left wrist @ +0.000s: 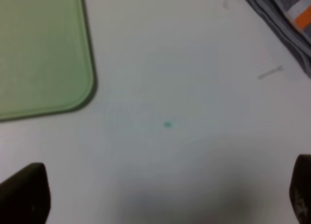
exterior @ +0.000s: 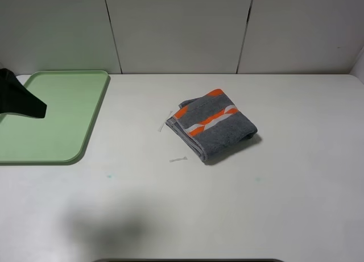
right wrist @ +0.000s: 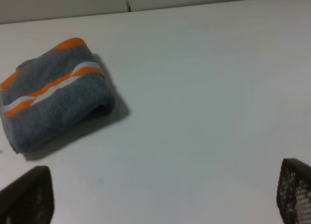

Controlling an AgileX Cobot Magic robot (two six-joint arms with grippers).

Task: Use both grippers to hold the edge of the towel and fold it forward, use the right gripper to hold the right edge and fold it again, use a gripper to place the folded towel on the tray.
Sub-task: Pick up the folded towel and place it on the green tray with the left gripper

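Grey terry towel [exterior: 215, 125], already folded small, lies on the bench [exterior: 239, 211] ahead of the right end effector [right wrist: 160, 195], well apart from its released, empty jaws. The left end effector [left wrist: 163, 192], likewise released, hangs nearer the tray [exterior: 57, 123]. Best to grasp all layers together at the thick fold, so nothing unfolds in transit.

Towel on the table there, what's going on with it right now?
The towel lies folded in a compact bundle on the white table, apart from the green tray. Neither hand touches it: the left hand and the right hand both hang open above the table. Placing it on the tray is not yet done.
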